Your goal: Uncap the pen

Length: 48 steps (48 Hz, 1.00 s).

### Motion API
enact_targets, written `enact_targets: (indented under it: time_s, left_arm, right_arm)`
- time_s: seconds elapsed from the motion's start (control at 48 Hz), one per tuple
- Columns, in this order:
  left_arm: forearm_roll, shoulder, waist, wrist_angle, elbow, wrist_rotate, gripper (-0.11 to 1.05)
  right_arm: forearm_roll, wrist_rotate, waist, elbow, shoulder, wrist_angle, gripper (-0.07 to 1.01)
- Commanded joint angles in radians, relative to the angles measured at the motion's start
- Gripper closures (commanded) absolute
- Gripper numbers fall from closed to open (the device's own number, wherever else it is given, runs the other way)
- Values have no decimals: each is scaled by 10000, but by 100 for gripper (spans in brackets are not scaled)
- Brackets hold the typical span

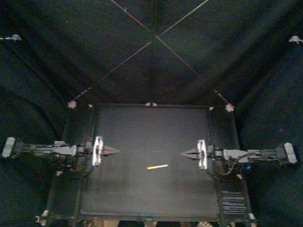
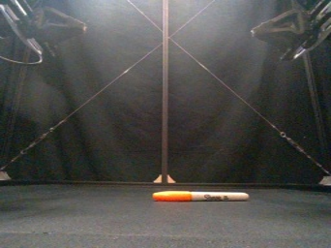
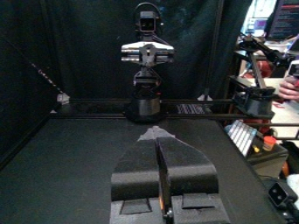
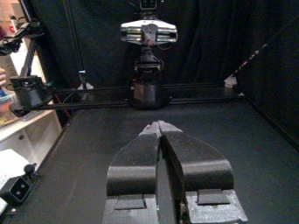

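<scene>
Lying flat on the black surface, the pen is in one piece and untouched. Its orange part points toward the left arm's side and its pale part toward the right arm's side. Seen from above, the pen sits slightly askew, and both arms are farther from the surface's front edge than it is. The left hand is well apart from the pen's orange end. The right hand is nearer to the pen's pale end but also clear of it. The two hands point at each other across the space behind the pen. Each wrist view shows its own hand clenched on nothing, the two jaws meeting at their tips. From the front, both arms sit high in the upper corners, well above the pen.
</scene>
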Motion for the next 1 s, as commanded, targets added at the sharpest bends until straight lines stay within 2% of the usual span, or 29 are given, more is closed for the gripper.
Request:
enact_targets:
  time_s: [0.021,0.146,0.292,0.396,0.583,0.688,0.771,0.875,1.0]
  left_arm:
    - [322,614,92,-184,199,107,101]
    - [353,1457,92,-430,276,107,94]
    - [368,2546,107,-859,245,107,85]
    - [399,3313,107,-1135,215,107,76]
    - [399,4234,107,-1289,138,92,56]
    - [383,4633,92,-1289,46,77,40]
    - [368,4801,61,-1289,-15,46,28]
    - [353,5016,15,-1289,-92,31,12]
    - [337,5246,15,-1289,-184,15,-2]
  right_arm:
    - [-15,31,0,199,614,-123,95]
    - [61,92,-46,414,1856,-123,93]
    - [245,92,-15,199,3866,-138,89]
    - [261,92,15,-153,5200,-138,81]
    - [153,77,31,-1166,7394,-138,48]
    - [123,46,31,-1749,8330,-123,27]
    - [61,31,46,-2040,8866,-61,17]
    - [-15,-31,46,-2286,9434,31,16]
    - [-61,15,46,-2485,10002,169,18]
